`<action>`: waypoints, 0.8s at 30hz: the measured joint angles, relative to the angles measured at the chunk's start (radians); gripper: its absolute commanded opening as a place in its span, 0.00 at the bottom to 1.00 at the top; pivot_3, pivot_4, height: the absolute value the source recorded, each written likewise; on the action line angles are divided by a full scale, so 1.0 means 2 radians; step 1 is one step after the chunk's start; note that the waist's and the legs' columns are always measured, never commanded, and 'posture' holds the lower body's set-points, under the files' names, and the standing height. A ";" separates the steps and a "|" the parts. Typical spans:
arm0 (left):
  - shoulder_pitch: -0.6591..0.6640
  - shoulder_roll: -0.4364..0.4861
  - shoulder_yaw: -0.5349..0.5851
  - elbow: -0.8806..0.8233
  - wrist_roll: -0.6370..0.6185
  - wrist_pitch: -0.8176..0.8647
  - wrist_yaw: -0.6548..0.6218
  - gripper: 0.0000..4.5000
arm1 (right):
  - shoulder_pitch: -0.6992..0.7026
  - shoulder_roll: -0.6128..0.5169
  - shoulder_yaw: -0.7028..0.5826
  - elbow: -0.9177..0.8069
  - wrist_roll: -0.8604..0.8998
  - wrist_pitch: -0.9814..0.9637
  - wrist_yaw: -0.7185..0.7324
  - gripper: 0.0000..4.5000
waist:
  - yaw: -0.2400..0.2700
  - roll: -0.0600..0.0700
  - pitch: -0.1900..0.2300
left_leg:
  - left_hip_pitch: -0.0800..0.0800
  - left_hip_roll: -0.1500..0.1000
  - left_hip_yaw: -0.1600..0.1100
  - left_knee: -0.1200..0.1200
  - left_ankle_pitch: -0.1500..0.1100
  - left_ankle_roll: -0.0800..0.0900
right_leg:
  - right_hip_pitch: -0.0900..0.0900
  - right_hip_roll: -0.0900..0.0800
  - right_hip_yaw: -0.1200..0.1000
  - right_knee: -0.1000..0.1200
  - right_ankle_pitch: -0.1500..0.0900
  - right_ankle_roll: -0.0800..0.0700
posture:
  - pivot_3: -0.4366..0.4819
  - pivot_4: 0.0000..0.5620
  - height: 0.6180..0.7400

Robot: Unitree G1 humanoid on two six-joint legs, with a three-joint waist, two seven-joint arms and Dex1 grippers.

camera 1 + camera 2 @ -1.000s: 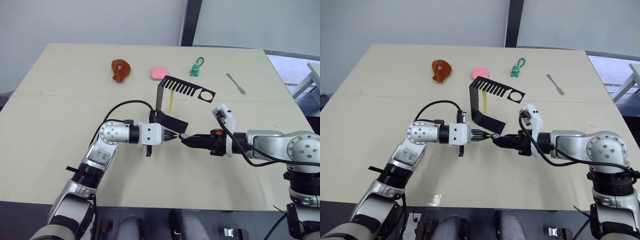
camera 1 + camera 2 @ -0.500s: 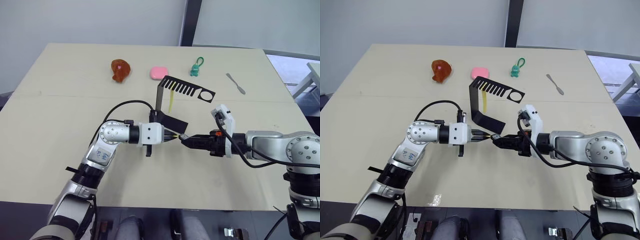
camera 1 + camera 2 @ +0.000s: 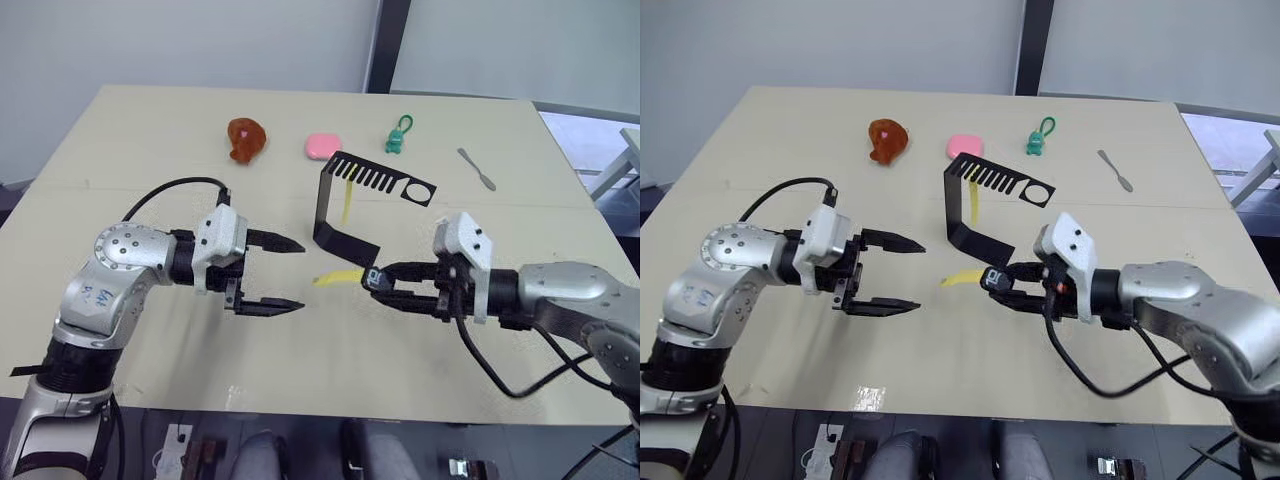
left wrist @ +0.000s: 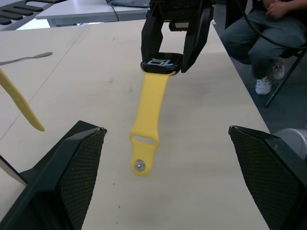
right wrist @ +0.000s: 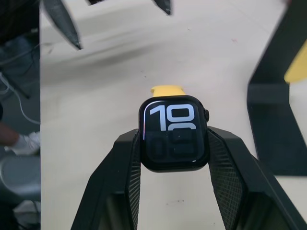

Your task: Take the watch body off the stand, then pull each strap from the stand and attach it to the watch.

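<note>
My right gripper (image 3: 374, 280) is shut on the watch body (image 5: 173, 133), a dark case with a lit face, held by its sides well above the table. A yellow strap (image 4: 148, 120) joins the case's edge and slopes down from it toward my left gripper (image 3: 298, 276). That gripper stands open, a short way left of the strap's free end, with nothing between its fingers (image 4: 72, 167). The black stand (image 3: 340, 215) is upright behind the watch. A second yellow strap (image 3: 346, 203) hangs from its comb-like top arm.
Along the far side of the table lie a brown-red lump (image 3: 245, 138), a pink object (image 3: 321, 145), a green keyring figure (image 3: 398, 135) and a grey spatula (image 3: 475, 168). A seated person (image 4: 268, 33) is beyond the table's edge.
My left gripper has opened, let go of the yellow strap and drawn back to the left. The strap stays with the watch body in my right gripper. The camera has shifted a little.
</note>
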 measured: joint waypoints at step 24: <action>0.062 0.046 -0.007 0.013 0.049 -0.080 -0.023 0.99 | -0.031 0.119 0.137 0.144 -0.220 -0.167 0.111 0.33 | -0.002 0.000 0.000 | 0.001 0.000 0.001 0.001 0.000 0.000 | 0.000 0.000 0.001 0.002 0.000 -0.001 | 0.48 0.27 1.00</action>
